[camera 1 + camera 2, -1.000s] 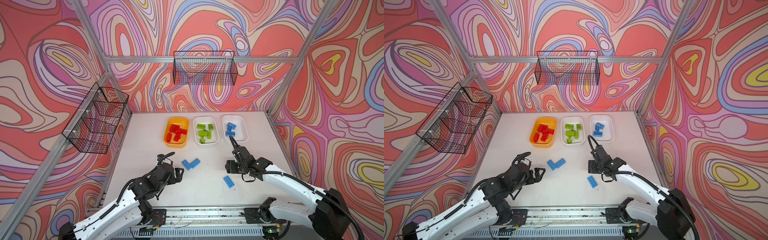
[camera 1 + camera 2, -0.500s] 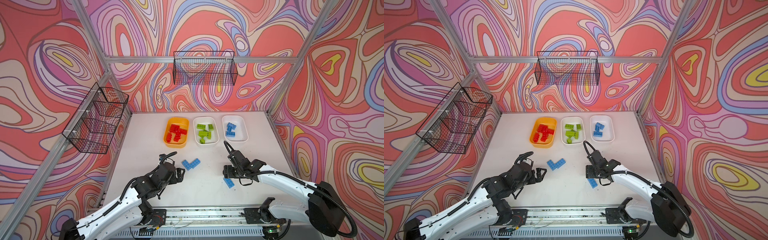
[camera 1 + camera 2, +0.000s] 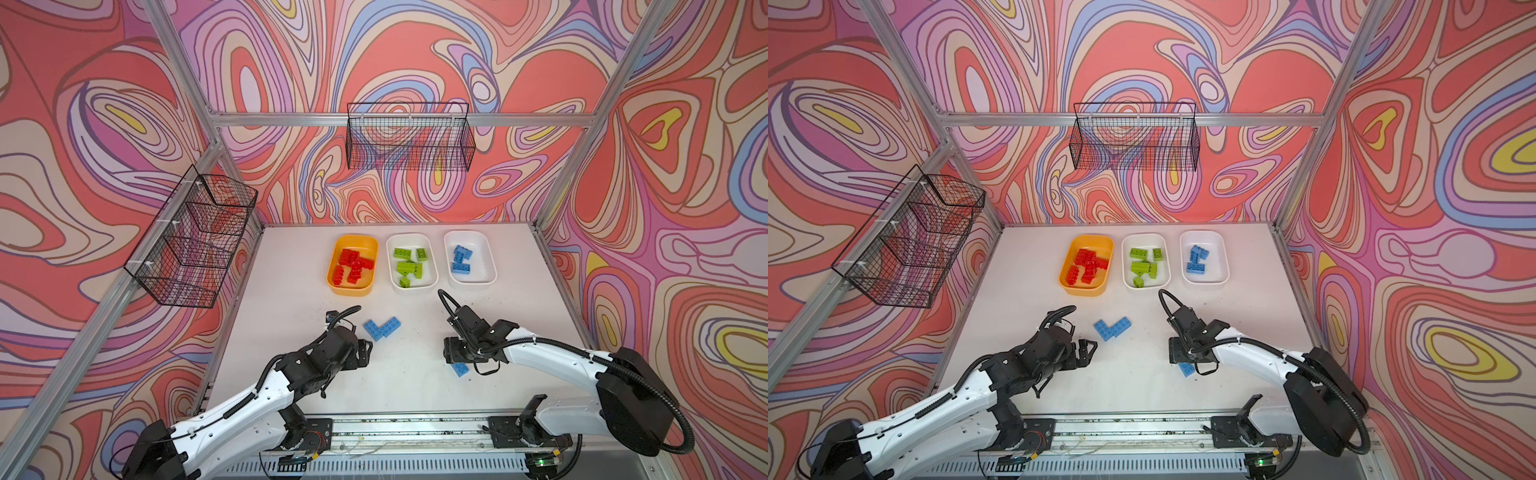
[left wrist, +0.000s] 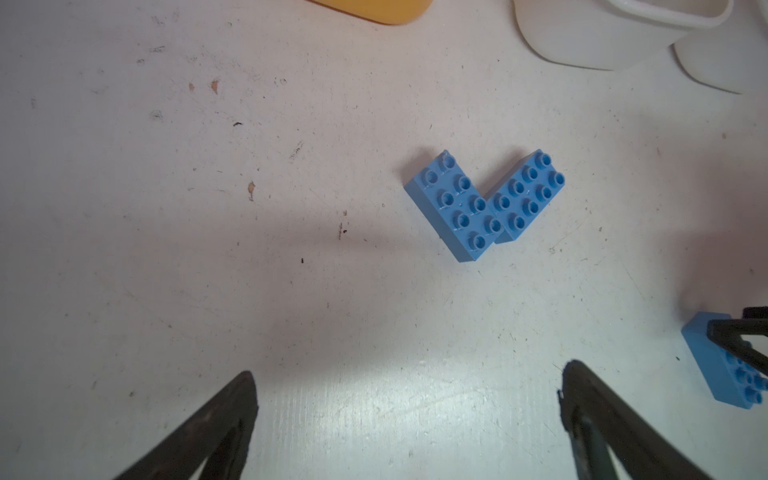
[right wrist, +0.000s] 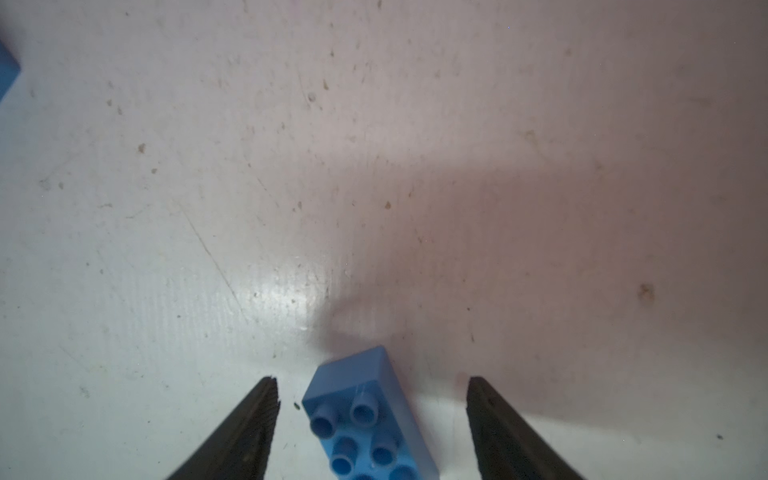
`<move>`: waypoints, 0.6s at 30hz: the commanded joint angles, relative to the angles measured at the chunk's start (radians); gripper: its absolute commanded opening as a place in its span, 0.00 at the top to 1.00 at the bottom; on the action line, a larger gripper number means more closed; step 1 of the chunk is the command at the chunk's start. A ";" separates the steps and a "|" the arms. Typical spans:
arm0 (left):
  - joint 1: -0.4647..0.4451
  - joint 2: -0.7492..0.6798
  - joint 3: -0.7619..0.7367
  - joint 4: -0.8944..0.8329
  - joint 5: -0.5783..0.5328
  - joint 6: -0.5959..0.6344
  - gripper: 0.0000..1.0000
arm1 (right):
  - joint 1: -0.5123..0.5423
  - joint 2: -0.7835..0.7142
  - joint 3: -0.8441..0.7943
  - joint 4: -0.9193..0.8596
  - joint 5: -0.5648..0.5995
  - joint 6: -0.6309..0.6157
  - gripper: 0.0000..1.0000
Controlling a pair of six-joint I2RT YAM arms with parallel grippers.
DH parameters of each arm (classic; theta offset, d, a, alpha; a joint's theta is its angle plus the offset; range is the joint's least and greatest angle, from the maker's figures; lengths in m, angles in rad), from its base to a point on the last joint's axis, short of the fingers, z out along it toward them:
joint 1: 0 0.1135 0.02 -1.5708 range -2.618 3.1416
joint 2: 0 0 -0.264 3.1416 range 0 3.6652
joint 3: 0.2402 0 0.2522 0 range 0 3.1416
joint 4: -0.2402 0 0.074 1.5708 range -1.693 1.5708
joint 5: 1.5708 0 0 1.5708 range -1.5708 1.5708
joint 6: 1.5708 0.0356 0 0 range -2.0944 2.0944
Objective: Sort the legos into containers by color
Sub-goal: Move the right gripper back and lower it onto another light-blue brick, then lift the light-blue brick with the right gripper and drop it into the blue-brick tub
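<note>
While red legos and green legos lie sorted, three blue bricks remain on the tabletop; right hand straddles the lone brick, part-open and not gripping; left hand wide, empty.

red legos, green legos, blue legos, yellow-orange tub, two white tubs.

No text, label, brand, number or sign is showing legibly in any view. Any marks on the studs of the blue legos are coming out too blurred to read.
</note>
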State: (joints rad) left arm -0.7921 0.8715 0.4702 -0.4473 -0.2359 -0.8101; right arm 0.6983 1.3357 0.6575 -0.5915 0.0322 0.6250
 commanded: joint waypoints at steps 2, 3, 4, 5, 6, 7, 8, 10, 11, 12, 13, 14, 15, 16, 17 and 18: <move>-0.001 0.053 0.027 0.048 0.001 0.026 0.00 | 0.053 0.020 0.000 -0.031 0.006 0.044 0.30; -0.001 0.060 0.025 0.055 0.006 0.026 0.00 | 0.064 0.017 0.001 -0.040 0.008 0.051 0.31; -0.001 0.066 0.021 0.066 0.010 0.025 0.00 | 0.076 0.012 0.002 -0.049 0.009 0.060 0.31; 0.000 0.071 0.017 0.077 0.012 0.024 0.00 | 0.085 0.007 0.002 -0.061 0.012 0.068 0.33; 0.000 0.075 0.012 0.086 0.012 0.022 0.00 | 0.090 0.004 0.002 -0.070 0.015 0.072 0.35; 0.000 0.077 0.008 0.095 0.013 0.021 0.00 | 0.093 0.004 0.000 -0.076 0.017 0.076 0.40; 0.000 0.080 0.007 0.103 0.014 0.021 0.00 | 0.093 0.006 -0.001 -0.081 0.019 0.077 0.46; 0.000 0.087 0.007 0.108 0.015 0.026 0.00 | 0.094 0.016 -0.002 -0.088 0.028 0.082 0.57; -0.001 0.090 0.008 0.108 0.015 0.028 0.00 | 0.093 0.029 0.002 -0.091 0.034 0.082 0.62; -0.001 0.090 0.011 0.107 0.014 0.032 0.00 | 0.094 0.041 0.010 -0.095 0.041 0.082 0.66; 0.000 0.090 0.014 0.105 0.014 0.037 0.00 | 0.093 0.055 0.023 -0.099 0.053 0.082 0.71; -0.001 0.089 0.016 0.100 0.011 0.041 0.00 | 0.094 0.067 0.042 -0.101 0.068 0.079 0.76; -0.001 0.086 0.020 0.096 0.006 0.046 0.00 | 0.094 0.078 0.065 -0.107 0.088 0.078 0.78; -0.001 0.083 0.026 0.087 -0.001 0.050 0.00 | 0.093 0.092 0.097 -0.117 0.110 0.073 0.80; -0.001 0.080 0.029 0.079 -0.006 0.055 0.00 | 0.093 0.099 0.133 -0.128 0.141 0.066 0.82; -0.001 0.075 0.035 0.071 -0.012 0.060 0.00 | 0.092 0.110 0.181 -0.147 0.190 0.056 0.82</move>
State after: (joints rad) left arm -0.7921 0.9577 0.4717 -0.3618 -0.2260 -0.7696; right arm 0.7868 1.4258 0.7422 -0.7021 0.1020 0.6891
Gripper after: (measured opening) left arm 0.999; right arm 0.311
